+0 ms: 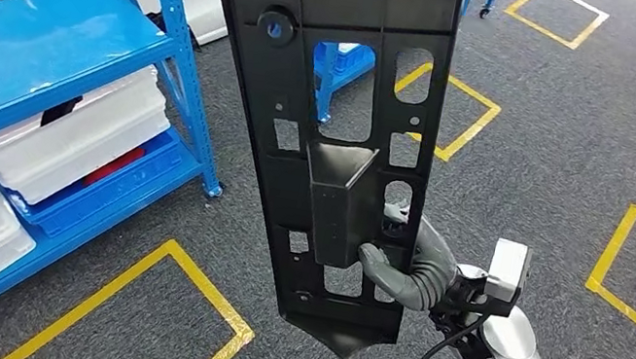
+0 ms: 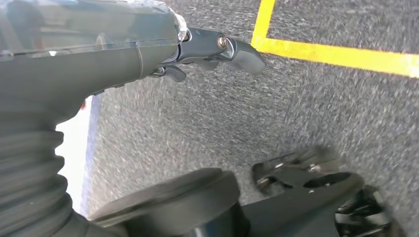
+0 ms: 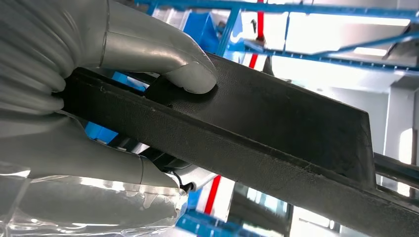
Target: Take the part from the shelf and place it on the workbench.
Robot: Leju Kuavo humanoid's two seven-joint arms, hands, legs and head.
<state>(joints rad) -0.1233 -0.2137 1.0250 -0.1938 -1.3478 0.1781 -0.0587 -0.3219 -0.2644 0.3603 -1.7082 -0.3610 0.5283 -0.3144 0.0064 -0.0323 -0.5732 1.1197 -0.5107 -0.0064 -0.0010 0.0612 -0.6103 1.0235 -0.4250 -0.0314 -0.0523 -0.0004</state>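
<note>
Right hand (image 1: 412, 267) grips long black moulded-plastic panel (image 1: 339, 94), cutouts throughout, upright at frame centre; fingers (image 3: 190, 76) pinching its matte textured rib. Left hand (image 2: 217, 47) over grey carpet (image 2: 306, 113), fingers' state unclear.

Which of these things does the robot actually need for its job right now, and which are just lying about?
Part of the job:
- black plastic part, held upright
- right hand, gripping the part low down
- blue shelf

Just lying about:
- white bins on the lower shelf levels
- yellow floor markings on the grey carpet
- left hand, holding nothing
</note>
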